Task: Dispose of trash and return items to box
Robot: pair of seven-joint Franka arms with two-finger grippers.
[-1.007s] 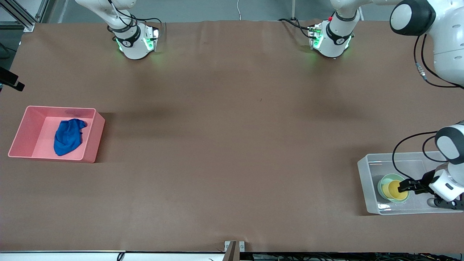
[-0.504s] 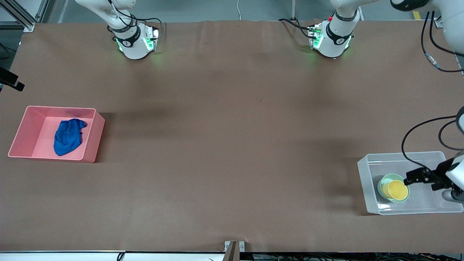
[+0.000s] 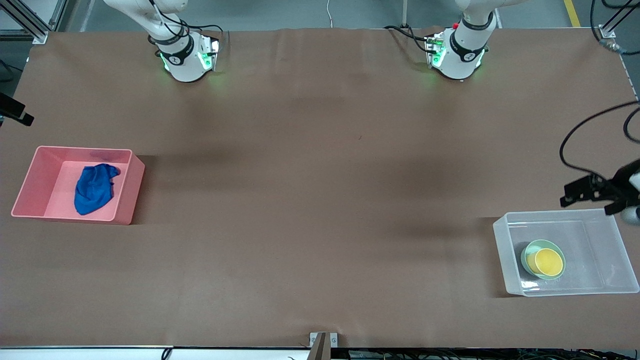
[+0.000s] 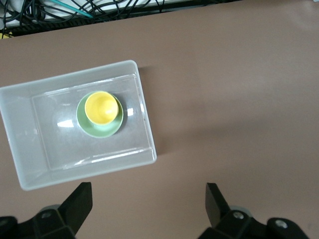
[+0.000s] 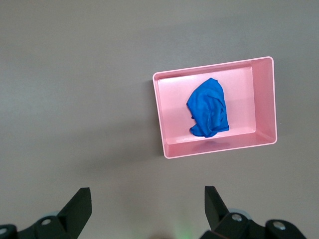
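Left claw (image 3: 566,195) now off box (image 3: 505,235)

Table (image 3: 320,200) middle bare; pink bin (image 3: 125,200), box (image 3: 505,240) flank ends

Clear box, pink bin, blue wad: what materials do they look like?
Clear box: see-through plastic, glossy; table shows through, glints on walls.
Pink bin: opaque plastic, smooth, probably rigid; straight walls.
Blue wad: soft cloth, matte; wrinkled folds.

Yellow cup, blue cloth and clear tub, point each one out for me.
yellow cup (image 3: 548,261), front view, its inside
blue cloth (image 3: 93,188), front view, middle of the wad
clear tub (image 3: 597,250), front view, bare floor beside the bowl
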